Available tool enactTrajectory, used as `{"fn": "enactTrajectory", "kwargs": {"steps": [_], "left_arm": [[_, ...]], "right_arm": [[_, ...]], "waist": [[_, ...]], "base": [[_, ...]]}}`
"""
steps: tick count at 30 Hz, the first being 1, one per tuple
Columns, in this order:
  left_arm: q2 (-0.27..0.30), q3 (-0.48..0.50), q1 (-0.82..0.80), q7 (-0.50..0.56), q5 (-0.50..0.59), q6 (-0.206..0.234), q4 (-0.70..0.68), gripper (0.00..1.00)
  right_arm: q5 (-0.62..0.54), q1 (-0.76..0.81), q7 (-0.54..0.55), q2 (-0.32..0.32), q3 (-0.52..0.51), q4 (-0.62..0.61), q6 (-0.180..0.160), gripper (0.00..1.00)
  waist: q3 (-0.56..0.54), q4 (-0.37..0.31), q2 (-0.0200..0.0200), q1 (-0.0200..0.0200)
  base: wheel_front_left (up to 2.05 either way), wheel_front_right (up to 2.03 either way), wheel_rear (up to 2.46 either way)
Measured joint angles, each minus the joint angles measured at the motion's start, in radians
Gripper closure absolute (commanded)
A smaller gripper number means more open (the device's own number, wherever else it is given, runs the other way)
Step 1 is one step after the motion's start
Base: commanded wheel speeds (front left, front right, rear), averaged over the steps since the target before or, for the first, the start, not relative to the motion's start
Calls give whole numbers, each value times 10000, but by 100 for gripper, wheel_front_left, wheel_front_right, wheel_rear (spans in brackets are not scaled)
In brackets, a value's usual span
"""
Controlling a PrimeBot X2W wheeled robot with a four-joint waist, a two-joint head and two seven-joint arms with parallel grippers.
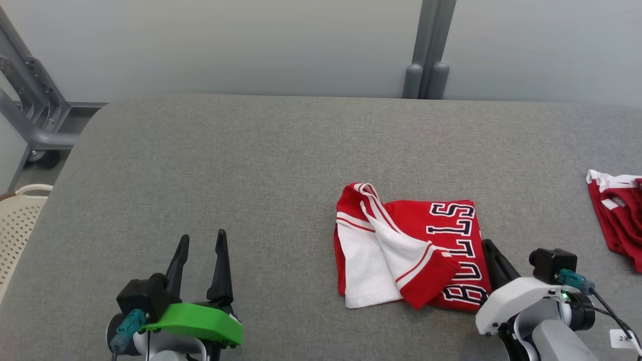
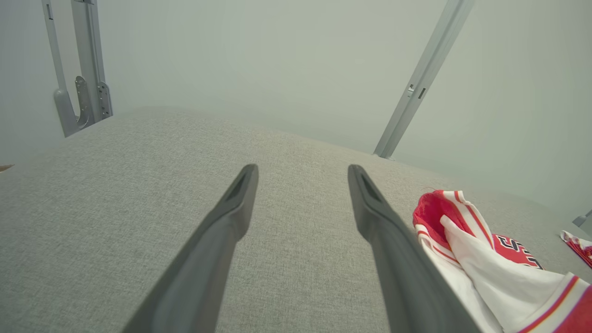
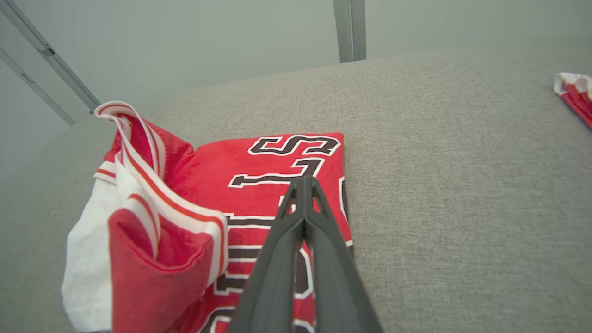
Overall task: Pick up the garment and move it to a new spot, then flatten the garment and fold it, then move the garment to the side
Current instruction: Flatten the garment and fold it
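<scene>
Some stuff is hard to see from here. The red and white jersey [image 1: 411, 245] is folded over on itself, so the lower layers are hidden. Its black lettering is partly covered by a red and white flap near the front. A second red garment [image 1: 617, 210] is cut off at the far right of the grey table [image 1: 251, 160], and a pale perforated basket [image 1: 20, 215] peeks in past the table's left edge. There's a small white label [image 1: 624, 338] by the right arm that I can't read.

The right gripper [image 1: 489, 248] comes in low from the front and points away from the robot. Its fingers are clenched together right at the jersey's right edge, lying over the lettering in the right wrist view [image 3: 304, 181]. I can't tell if any cloth is pinched between them. The left gripper [image 1: 202, 235] hangs over bare table well to the left of the jersey. It's released, fingers spread wide with nothing between them [image 2: 303, 169].

The jersey sits right of centre, near the front edge of the table. The bundle is roughly square. The row of letters runs along its right side from front to back, and a striped trim loop sticks up at the far left corner.
</scene>
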Motion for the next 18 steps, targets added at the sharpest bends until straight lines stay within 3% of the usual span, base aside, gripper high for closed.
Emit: {"fn": "enactTrajectory", "kwargs": {"steps": [10, 18], "left_arm": [[132, 2, 6, 100, -13, 115, -245, 0], [290, 58, 1, 144, -71, 169, -351, 0]], "right_arm": [[-40, -342, -276, 410, 278, 1653, -2, 100], [435, -1149, -318, 771, 1306, 2061, 0, 100]], "waist": [[71, 613, 0, 0], [129, 1084, 0, 0]], "base": [[0, 0, 0], [0, 0, 0]]}}
